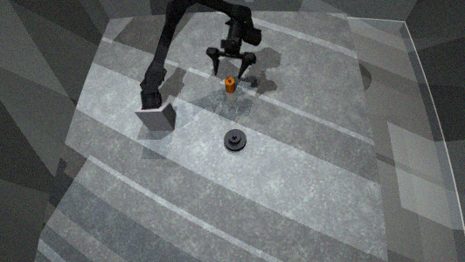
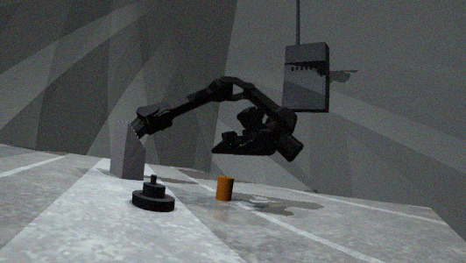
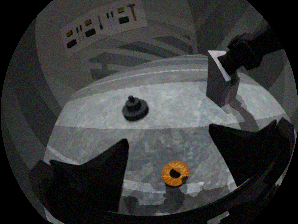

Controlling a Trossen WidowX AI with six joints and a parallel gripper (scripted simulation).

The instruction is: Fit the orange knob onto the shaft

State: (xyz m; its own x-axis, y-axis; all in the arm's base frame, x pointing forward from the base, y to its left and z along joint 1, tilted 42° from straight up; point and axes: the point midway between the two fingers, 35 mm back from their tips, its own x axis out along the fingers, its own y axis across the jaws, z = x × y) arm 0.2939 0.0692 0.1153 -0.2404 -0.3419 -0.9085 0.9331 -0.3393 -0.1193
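The orange knob (image 1: 230,86) (image 2: 224,188) (image 3: 164,174) stands upright on the table, apart from the pedestal. Its dark hole faces up in the wrist view. The round dark pedestal (image 1: 229,146) (image 2: 153,202) (image 3: 136,113) stands on the table with its thin shaft (image 1: 234,136) (image 2: 153,179) (image 3: 131,99) pointing up and bare. The flat side of the shaft cannot be made out. My gripper (image 1: 227,76) (image 3: 170,136) is wide open and empty. In the exterior view it is above the knob's height, with a gap between them.
A grey block (image 1: 157,120) (image 2: 127,153) (image 3: 218,85) carries the arm's base, left of the pedestal in the top view. A grey box (image 2: 306,83) hangs on a pole at the back in the exterior view. A board with tools (image 3: 105,26) is in the wrist view's background.
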